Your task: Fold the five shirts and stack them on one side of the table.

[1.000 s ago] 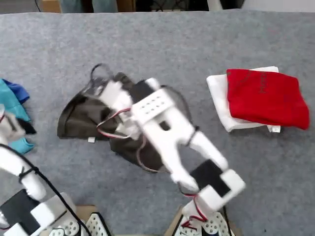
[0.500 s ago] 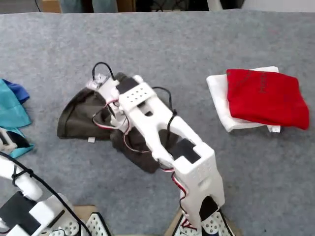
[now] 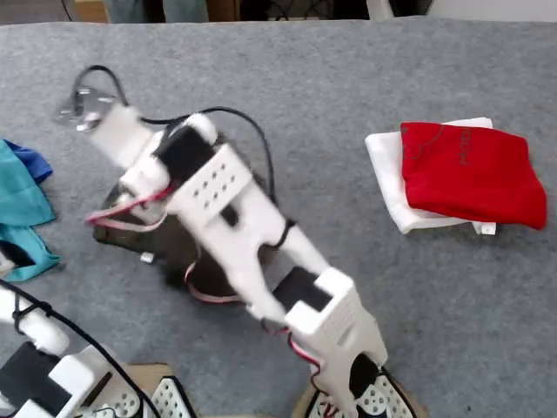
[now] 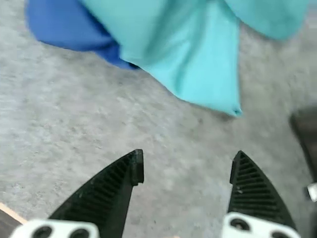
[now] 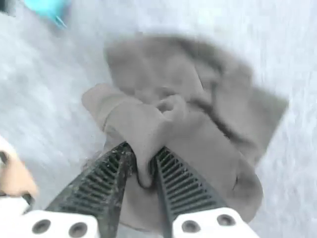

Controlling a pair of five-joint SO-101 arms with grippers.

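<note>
The right gripper [image 5: 142, 161] pinches a fold of the dark shirt [image 5: 213, 119].
It lies left of centre, the stack [image 3: 470, 174] well right; left gripper [image 4: 185, 166] wide near teal shirt [image 4: 198, 59].

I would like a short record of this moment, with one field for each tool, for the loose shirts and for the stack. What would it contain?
right tool: shut on a bunched fold of the dark shirt
left tool: open, over bare table, beside the teal shirt
loose shirts: teal shirt unfolded, lying over the blue shirt, on the left side
stack: red shirt folded on the white shirt, on the right side
progress: two shirts stacked, three not yet folded
</note>
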